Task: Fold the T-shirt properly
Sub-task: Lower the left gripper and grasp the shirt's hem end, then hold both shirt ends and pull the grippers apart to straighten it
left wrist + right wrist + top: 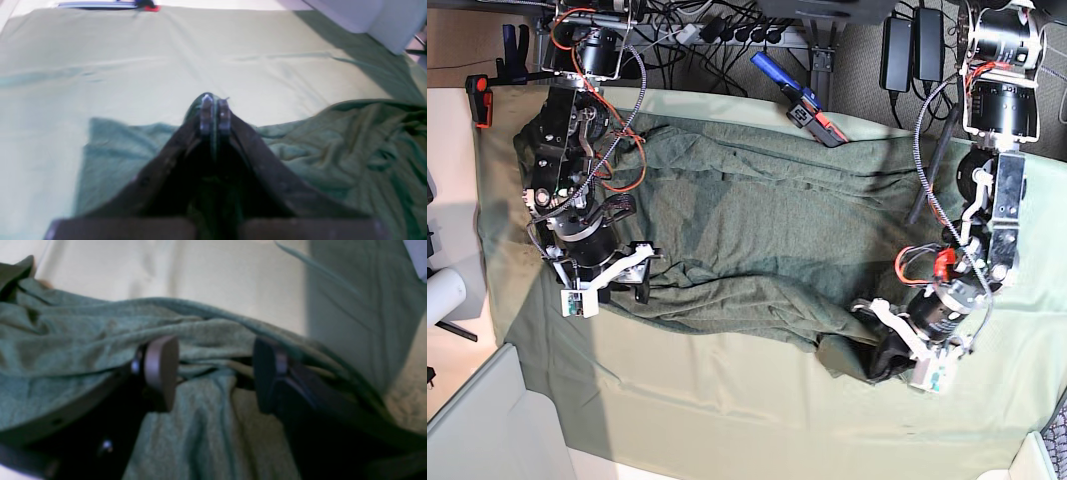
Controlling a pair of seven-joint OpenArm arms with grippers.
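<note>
Both arms up over the shirt, one pinching, one wide open

From my screen the T-shirt (747, 230) lies spread and wrinkled across the pale green table cloth (727, 420). My left gripper (215, 113) is clamped tight on a bit of its edge, fabric poking out between the tips. My right gripper (213, 373) sits with jaws spread apart over a bunched fold, holding nothing.

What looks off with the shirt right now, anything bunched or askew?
The T-shirt is badly wrinkled, not flat. The left gripper is shut on a pinch of fabric at its bunched corner; the right gripper stands open over folds.
</note>
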